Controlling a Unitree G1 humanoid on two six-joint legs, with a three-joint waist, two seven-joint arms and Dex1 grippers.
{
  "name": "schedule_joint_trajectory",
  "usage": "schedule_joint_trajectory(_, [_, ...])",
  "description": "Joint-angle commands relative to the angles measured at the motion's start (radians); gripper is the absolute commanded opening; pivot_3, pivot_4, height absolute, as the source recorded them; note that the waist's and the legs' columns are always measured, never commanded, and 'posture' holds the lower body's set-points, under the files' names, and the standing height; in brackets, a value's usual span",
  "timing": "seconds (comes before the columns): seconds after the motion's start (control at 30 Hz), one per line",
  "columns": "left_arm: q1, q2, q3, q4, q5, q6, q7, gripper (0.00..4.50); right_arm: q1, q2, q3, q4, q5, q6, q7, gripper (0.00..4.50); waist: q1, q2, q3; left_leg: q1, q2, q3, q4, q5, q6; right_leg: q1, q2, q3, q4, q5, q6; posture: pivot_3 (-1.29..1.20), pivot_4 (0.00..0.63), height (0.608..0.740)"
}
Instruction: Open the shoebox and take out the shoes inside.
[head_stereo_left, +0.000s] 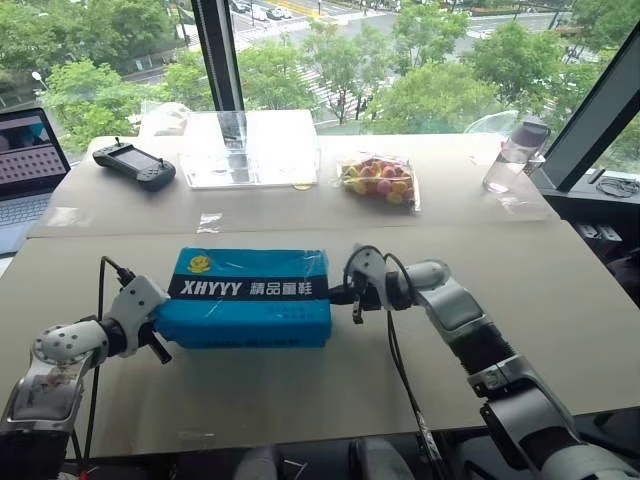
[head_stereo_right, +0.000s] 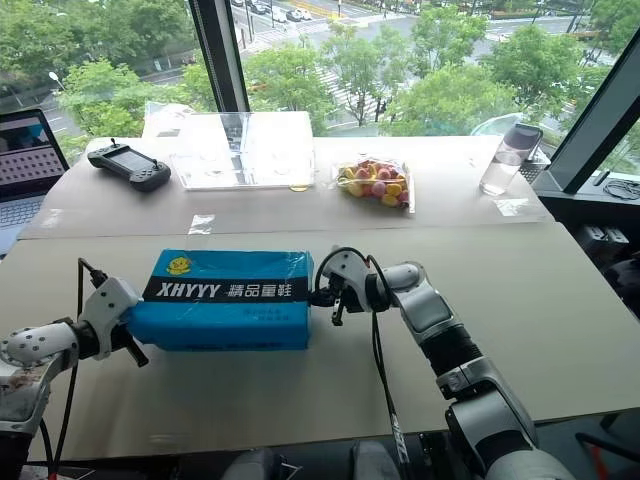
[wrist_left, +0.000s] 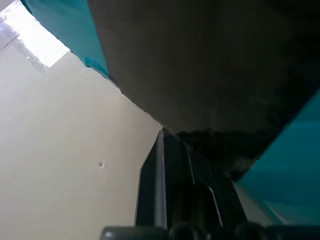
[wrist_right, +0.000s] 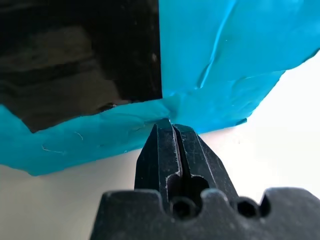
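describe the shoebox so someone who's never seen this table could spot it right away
On the near half of the long beige table, the shoebox lies closed, lengthwise between the two robot arms. The shut left claw is at one end and the shut right claw at the other. It alone is bright blue, with a black band lettered XHYYY and a yellow round logo.

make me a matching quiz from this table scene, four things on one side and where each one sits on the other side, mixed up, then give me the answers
Things:
1. shoebox
2. bag of coloured balls
3. handheld controller
4. water bottle

Places:
A. far right, near the window frame
B. far left, beside the laptop
C. near side, between the two grippers
D. far side, right of the clear tray

Pairs: 1-C, 2-D, 3-B, 4-A
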Motion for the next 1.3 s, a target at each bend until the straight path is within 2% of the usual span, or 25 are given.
schedule_joint_trajectory(0.03, [-0.002,-0.023,-0.014,-0.093,-0.027,0.007,0.022,0.00,0.015,-0.006,0.018,-0.070,0.017,0.010,0.049,0.03,0.008,0.000,0.000,0.000,0.000,0.000,0.000,0.000,0.000,0.000,0.000,0.000,-0.001,0.000,0.000,0.00,0.150,0.740])
schedule_joint_trajectory(0.1, [-0.011,-0.012,-0.018,-0.082,0.006,0.001,0.044,0.00,0.036,-0.036,0.016,-0.104,0.013,0.023,0.058,0.03,0.013,0.000,0.000,0.001,0.000,0.000,0.000,0.000,0.000,0.000,0.000,0.000,-0.001,0.000,0.000,0.00,0.150,0.740])
schedule_joint_trajectory(0.23, [-0.055,0.067,0.036,0.063,0.099,-0.041,0.125,0.00,0.062,-0.107,-0.014,-0.134,0.002,0.034,0.058,0.03,0.022,0.000,0.000,0.000,-0.002,0.001,0.000,0.000,0.000,0.000,0.001,0.000,0.000,0.000,-0.001,0.00,0.150,0.740])
schedule_joint_trajectory(0.43, [-0.099,0.171,0.099,0.184,0.088,-0.100,0.103,0.00,0.055,-0.275,-0.094,-0.131,0.019,0.042,0.102,0.03,0.023,0.000,0.000,-0.001,-0.002,0.002,0.000,0.000,0.000,-0.002,0.000,0.000,-0.002,0.000,-0.001,0.00,0.150,0.740])
schedule_joint_trajectory(0.53, [-0.165,0.209,0.160,0.239,0.019,-0.080,0.073,0.00,0.064,-0.359,-0.151,-0.203,0.112,0.119,0.199,0.03,0.025,0.000,0.001,-0.001,-0.002,0.003,-0.001,0.000,0.000,-0.002,0.000,0.000,-0.003,0.000,-0.001,0.00,0.150,0.740])
schedule_joint_trajectory(0.63, [-0.216,0.233,0.229,0.218,-0.128,0.020,-0.036,0.75,0.092,-0.402,-0.227,-0.376,0.332,0.335,0.300,0.00,0.025,-0.001,0.002,-0.002,-0.001,0.004,-0.001,0.000,0.000,-0.003,0.001,0.000,-0.003,-0.001,-0.001,0.00,0.150,0.740])
schedule_joint_trajectory(0.7, [-0.208,0.261,0.253,0.172,-0.212,0.076,-0.139,1.36,0.139,-0.438,-0.222,-0.486,0.414,0.407,0.354,0.00,0.023,-0.001,0.001,-0.002,-0.001,0.004,-0.001,0.000,0.000,-0.003,0.001,0.000,-0.001,-0.001,-0.001,0.00,0.150,0.740])
schedule_joint_trajectory(0.83, [-0.240,0.354,0.271,0.165,-0.293,0.168,-0.260,2.66,0.192,-0.438,-0.167,-0.553,0.434,0.453,0.336,0.00,0.021,-0.002,0.002,-0.002,0.001,0.004,-0.001,-0.001,0.000,-0.002,0.001,0.000,-0.001,-0.001,-0.001,0.00,0.150,0.740])
schedule_joint_trajectory(0.93, [-0.327,0.431,0.276,0.227,-0.362,0.241,-0.342,3.66,0.206,-0.378,-0.112,-0.534,0.412,0.446,0.289,0.00,0.022,-0.002,0.002,-0.001,-0.001,0.006,0.000,0.000,0.000,-0.002,0.002,0.000,-0.003,-0.001,-0.001,0.00,0.150,0.740])
schedule_joint_trajectory(1.0, [-0.357,0.481,0.271,0.236,-0.395,0.265,-0.420,4.40,0.202,-0.299,-0.095,-0.503,0.392,0.426,0.212,0.00,0.020,-0.003,0.002,0.000,-0.001,0.008,0.000,0.000,-0.001,-0.002,0.002,0.000,-0.002,-0.001,-0.002,0.00,0.150,0.740])
schedule_joint_trajectory(1.07, [-0.391,0.523,0.277,0.220,-0.443,0.301,-0.483,4.48,0.214,-0.252,-0.098,-0.494,0.415,0.452,0.182,0.00,0.019,-0.003,0.002,0.000,-0.001,0.010,0.000,0.000,-0.001,-0.003,0.002,0.001,-0.001,-0.002,-0.002,0.00,0.150,0.740])
schedule_joint_trajectory(1.17, [-0.452,0.531,0.320,0.197,-0.531,0.332,-0.539,4.48,0.252,-0.258,-0.069,-0.491,0.410,0.452,0.197,0.00,0.027,-0.003,0.002,-0.004,-0.002,0.012,0.000,0.000,-0.001,-0.008,0.002,0.001,0.001,-0.003,-0.002,0.00,0.150,0.740])
schedule_joint_trajectory(1.23, [-0.526,0.520,0.344,0.198,-0.607,0.383,-0.518,4.48,0.271,-0.258,-0.054,-0.487,0.406,0.447,0.198,0.00,0.033,-0.004,0.002,-0.008,-0.002,0.011,0.001,0.000,-0.001,-0.010,0.002,0.000,0.001,-0.003,-0.002,0.00,0.150,0.740])
schedule_joint_trajectory(1.3, [-0.560,0.522,0.344,0.200,-0.626,0.407,-0.503,4.48,0.283,-0.259,-0.040,-0.483,0.399,0.434,0.200,0.00,0.033,-0.004,0.002,-0.014,0.000,0.010,0.006,0.000,-0.001,-0.012,0.003,-0.003,0.002,-0.003,-0.002,0.00,0.150,0.740])
